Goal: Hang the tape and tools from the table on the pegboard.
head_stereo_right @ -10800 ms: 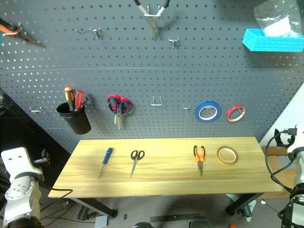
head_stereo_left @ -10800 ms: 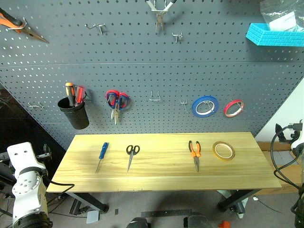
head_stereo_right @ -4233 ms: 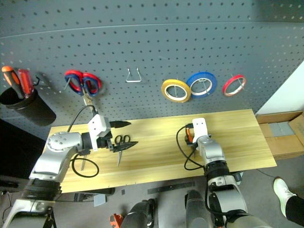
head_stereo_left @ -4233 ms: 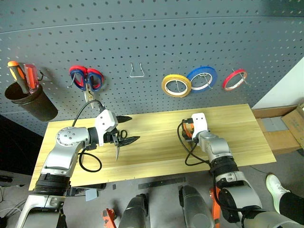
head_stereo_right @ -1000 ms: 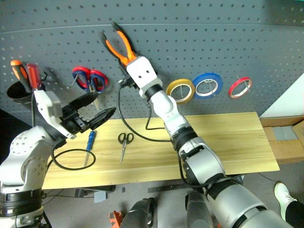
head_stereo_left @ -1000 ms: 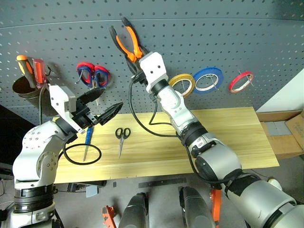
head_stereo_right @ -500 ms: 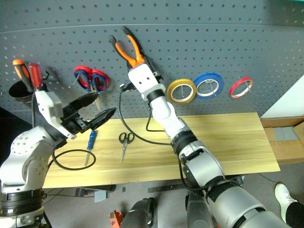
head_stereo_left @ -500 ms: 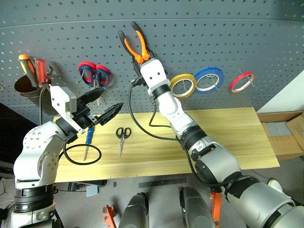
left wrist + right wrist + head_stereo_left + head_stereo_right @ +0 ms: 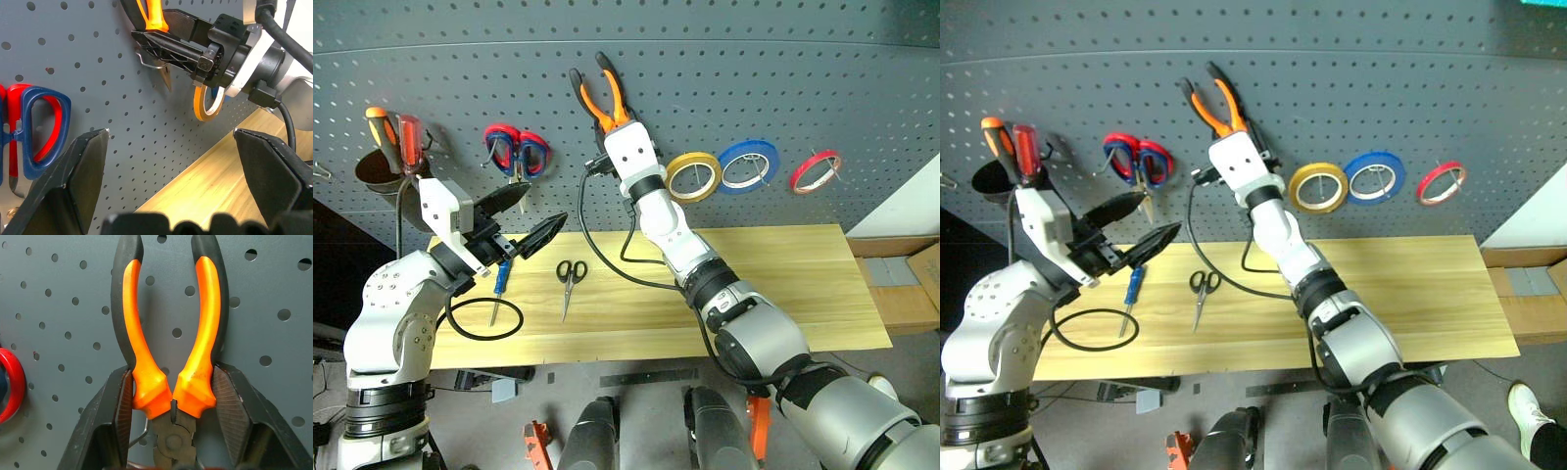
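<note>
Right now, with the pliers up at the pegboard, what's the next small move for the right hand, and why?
Probably open the right hand a little and back straight off. The pliers sit against the pegboard, handles up, with a wire hook under their joint, so they look ready to hang. The fingers flank the handles.

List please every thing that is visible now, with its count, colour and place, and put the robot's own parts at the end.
pegboard: one, dark blue-grey, behind the table.
table: one, light yellow wood, below the pegboard.
pliers: one, orange and black handles, against the pegboard at a metal hook, between the right gripper's fingers.
yellow tape: one, hanging on the pegboard.
blue tape: one, hanging beside the yellow.
red tape: one, hanging furthest right.
red-and-blue scissors: one, hanging on the pegboard.
black cup: one, on the pegboard, holding orange and red screwdrivers.
blue screwdriver: one, on the table.
black scissors: one, on the table.
left gripper: black fingers, open, above the table's left part.
right gripper: black fingers, around the pliers.
</note>
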